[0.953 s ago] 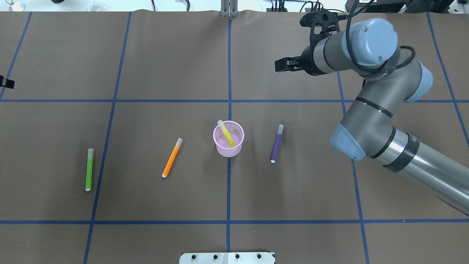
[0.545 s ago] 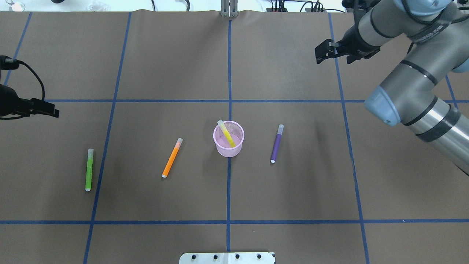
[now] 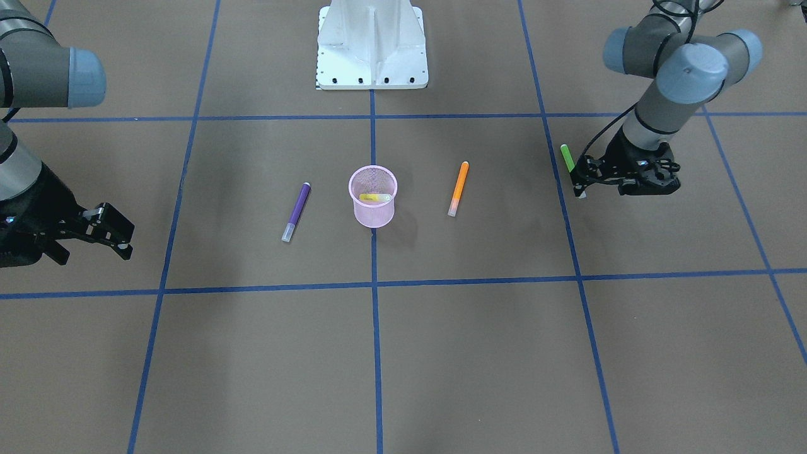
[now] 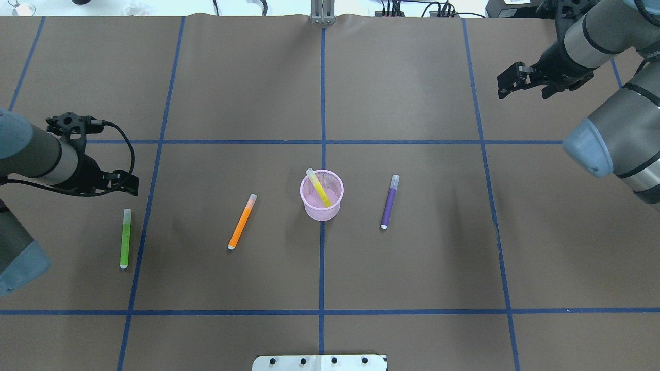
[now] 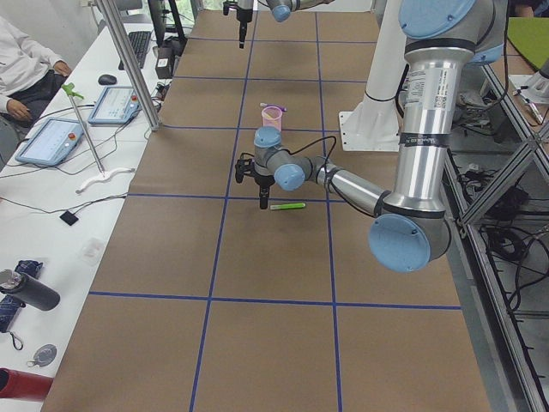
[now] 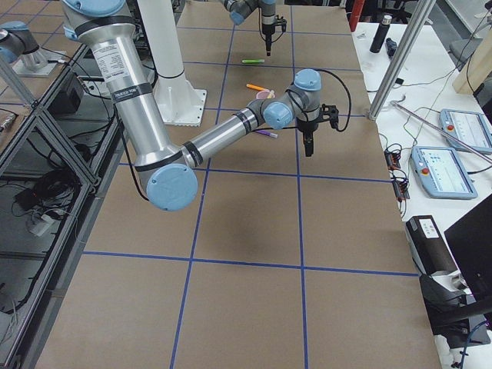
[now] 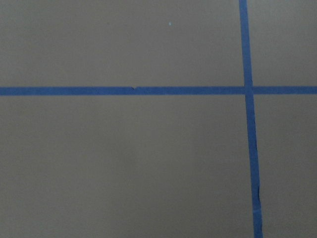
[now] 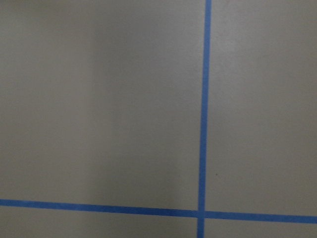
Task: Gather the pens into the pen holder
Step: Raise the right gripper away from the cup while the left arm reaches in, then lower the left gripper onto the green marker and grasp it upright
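Left tool advanced near slim green marker-like pen; jaws wide open. Right tool withdrew, fingers parted, empty. Green pickup likely next.

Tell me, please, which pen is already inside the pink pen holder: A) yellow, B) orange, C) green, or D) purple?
A: the yellow pen leans inside the pen holder, cap end up.
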### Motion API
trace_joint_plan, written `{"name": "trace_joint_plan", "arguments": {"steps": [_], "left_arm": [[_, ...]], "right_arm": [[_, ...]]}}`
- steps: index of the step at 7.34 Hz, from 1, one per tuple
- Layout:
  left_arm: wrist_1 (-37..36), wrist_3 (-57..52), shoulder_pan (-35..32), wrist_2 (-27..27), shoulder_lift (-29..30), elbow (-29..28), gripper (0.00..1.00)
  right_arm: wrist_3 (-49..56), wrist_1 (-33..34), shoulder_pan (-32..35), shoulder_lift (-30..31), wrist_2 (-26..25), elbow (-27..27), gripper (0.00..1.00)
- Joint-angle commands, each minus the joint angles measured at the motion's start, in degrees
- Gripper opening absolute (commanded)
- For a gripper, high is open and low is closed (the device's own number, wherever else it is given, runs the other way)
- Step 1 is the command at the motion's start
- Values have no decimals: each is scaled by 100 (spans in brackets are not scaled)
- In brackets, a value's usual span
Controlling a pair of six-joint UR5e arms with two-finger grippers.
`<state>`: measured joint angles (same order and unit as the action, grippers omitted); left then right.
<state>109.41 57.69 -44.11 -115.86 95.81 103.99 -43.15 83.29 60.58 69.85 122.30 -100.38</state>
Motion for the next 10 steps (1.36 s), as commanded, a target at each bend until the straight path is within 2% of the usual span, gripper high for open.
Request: {"name": "trace_joint_plan", "arguments": {"steps": [1, 4, 9, 10], "left_arm": [[-218, 58, 262, 99, 96, -2, 93], [-209, 49, 456, 152, 52, -2, 76], [-183, 259, 456, 152, -150, 7, 74], [-174, 269, 500, 152, -150, 7, 67]], "right_arm": [[43, 3, -2, 55, -31, -43, 100], [43, 3, -11, 46, -119, -17, 100], [43, 3, -11, 46, -224, -8, 100], [43, 3, -20, 46, -277, 9, 100]]}}
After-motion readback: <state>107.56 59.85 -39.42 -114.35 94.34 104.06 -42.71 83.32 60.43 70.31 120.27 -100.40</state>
